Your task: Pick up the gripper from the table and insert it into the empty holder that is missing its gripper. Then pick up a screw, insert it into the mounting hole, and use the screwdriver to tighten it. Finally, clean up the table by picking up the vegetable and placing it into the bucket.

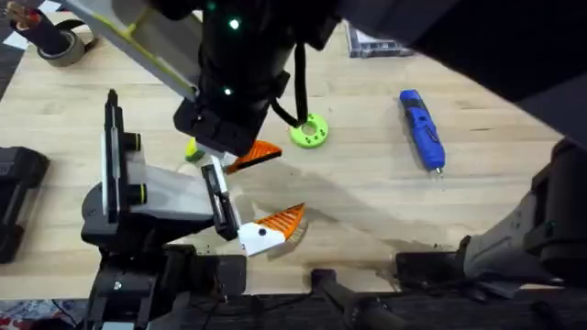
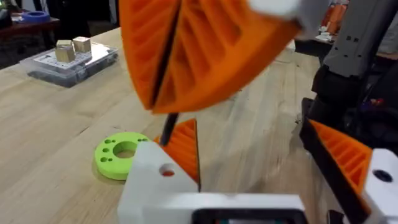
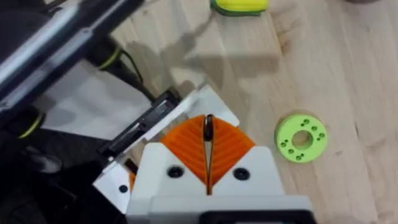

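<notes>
A dark right arm (image 1: 229, 64) looms large under the overhead camera. Its right gripper (image 3: 208, 121) is pinched on a thin black screw (image 2: 168, 127), above the far white finger block (image 1: 252, 156). At the left stands the grey holder (image 1: 170, 192), where the left gripper (image 2: 252, 134) is spread wide. The vegetable (image 3: 239, 6) lies just beyond the holder. To the right are a green disc (image 1: 310, 133), then the blue screwdriver (image 1: 422, 128), on the worktop (image 1: 367, 192).

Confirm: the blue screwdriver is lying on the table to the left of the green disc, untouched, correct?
Not quite. In the overhead view the blue screwdriver lies on the table to the right of the green disc, not the left. The rest stands: it lies flat with no gripper on it.
</notes>
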Robot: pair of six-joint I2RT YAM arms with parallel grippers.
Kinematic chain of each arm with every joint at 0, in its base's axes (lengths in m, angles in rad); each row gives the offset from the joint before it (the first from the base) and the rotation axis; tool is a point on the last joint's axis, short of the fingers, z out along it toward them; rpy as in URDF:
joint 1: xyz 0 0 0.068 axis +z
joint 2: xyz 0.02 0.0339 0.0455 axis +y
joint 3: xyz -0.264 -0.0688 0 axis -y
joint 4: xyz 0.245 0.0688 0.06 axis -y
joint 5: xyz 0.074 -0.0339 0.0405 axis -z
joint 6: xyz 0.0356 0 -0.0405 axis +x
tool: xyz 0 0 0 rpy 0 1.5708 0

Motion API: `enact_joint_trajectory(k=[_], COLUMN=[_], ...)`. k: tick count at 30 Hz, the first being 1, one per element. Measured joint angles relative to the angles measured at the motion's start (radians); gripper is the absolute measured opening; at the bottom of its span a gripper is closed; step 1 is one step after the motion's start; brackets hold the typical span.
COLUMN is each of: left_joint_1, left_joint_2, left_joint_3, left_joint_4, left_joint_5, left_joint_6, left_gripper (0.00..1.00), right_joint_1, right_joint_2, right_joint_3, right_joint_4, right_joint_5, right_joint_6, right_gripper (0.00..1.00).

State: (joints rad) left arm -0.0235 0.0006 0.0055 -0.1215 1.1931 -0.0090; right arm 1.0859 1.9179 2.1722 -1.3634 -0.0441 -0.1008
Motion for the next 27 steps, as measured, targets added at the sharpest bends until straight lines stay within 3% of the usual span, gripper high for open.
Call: enact_joint_trajectory(k=[27], left_joint_1=[0.0], left_joint_2=[0.0], left_joint_3=[0.0], left_joint_4=[0.0], left_joint_5=[0.0], left_joint_6=[0.0], left_gripper=[0.99], right_joint_1=[0.0], right_joint_2=[0.0], right_joint_3=[0.002], right_joint_4=[-0.051], right_joint_5=[-0.019], right_joint_6=[-0.097], right_gripper=[0.011])
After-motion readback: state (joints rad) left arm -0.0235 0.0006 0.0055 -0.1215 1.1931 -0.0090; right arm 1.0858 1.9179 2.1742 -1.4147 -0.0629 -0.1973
